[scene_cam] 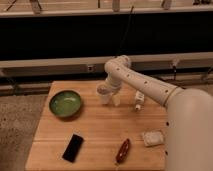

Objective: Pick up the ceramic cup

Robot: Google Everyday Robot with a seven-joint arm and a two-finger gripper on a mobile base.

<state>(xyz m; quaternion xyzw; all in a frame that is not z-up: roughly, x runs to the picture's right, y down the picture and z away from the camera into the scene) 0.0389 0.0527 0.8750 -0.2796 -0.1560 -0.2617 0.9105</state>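
The ceramic cup (pixel 103 94) is small, whitish and handleless, and appears at the back middle of the wooden table (pixel 100 131). My gripper (pixel 110 96) comes down from the white arm and sits right at the cup, against its right side. The arm covers the part of the gripper above the cup. I cannot tell whether the cup rests on the table or is held just above it.
A green bowl (pixel 65 104) sits left of the cup. A white tube (pixel 139 100) lies to its right. A black phone (pixel 73 147), a red-brown oblong object (pixel 123 150) and a pale packet (pixel 152 137) lie nearer the front. A dark railing runs behind the table.
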